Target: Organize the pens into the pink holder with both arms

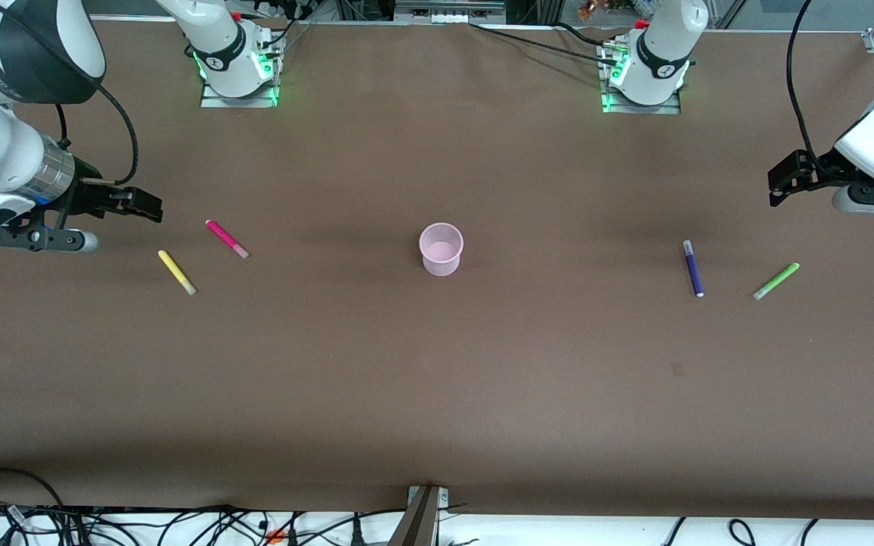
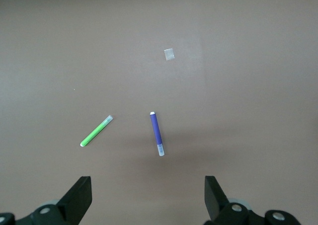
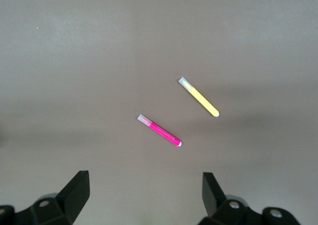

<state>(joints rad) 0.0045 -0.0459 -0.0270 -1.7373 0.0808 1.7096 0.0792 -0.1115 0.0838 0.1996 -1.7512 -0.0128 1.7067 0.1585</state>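
The pink holder (image 1: 441, 249) stands upright at the table's middle. The magenta pen (image 1: 227, 239) and the yellow pen (image 1: 177, 272) lie flat toward the right arm's end; both show in the right wrist view, magenta (image 3: 159, 130) and yellow (image 3: 198, 97). The purple pen (image 1: 693, 268) and the green pen (image 1: 776, 281) lie flat toward the left arm's end; both show in the left wrist view, purple (image 2: 156, 133) and green (image 2: 96, 131). My right gripper (image 1: 150, 205) hangs open and empty above the table beside the magenta pen. My left gripper (image 1: 780, 183) hangs open and empty above the table near the green pen.
A small pale patch (image 1: 677, 368) marks the brown table cover nearer the front camera than the purple pen; it also shows in the left wrist view (image 2: 169, 54). Cables run along the table's front edge (image 1: 179, 523). The two arm bases (image 1: 236, 68) stand at the back edge.
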